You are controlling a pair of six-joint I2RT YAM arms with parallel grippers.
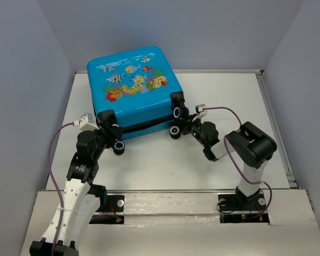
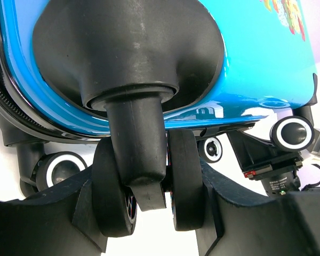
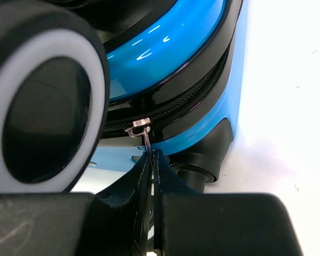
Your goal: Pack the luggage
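Fingers of left arm (image 2: 58, 218): closed on the twin wheel (image 2: 149, 186), one finger pressed against each outer face; they sit at 7 o'clock of the luggage.
Twin wheel: black caster pair on a black stem under the near-left corner housing.
Luggage (image 1: 133, 90): bright blue hard shell lying flat at 11 o'clock on the tabletop (image 1: 165, 165), printed face up, shell halves together, inside hidden.
Print (image 1: 130, 80): cartoon fish and coral in yellow, orange and red; no lettering can be made out.
Other wheels (image 1: 177, 112): black with white rings, at the near-right corner, 4 o'clock of the case.
Zip pull (image 3: 147, 140): small metal tab hanging from the slider on the black zip line, its lower end pinched.
Fingers of right arm (image 3: 125, 184): shut tight on the zip pull, at 4 o'clock of the luggage.
Sticker (image 2: 280, 186): small label on the right arm's black hardware, at 3 o'clock in the left wrist view; text too small to read.
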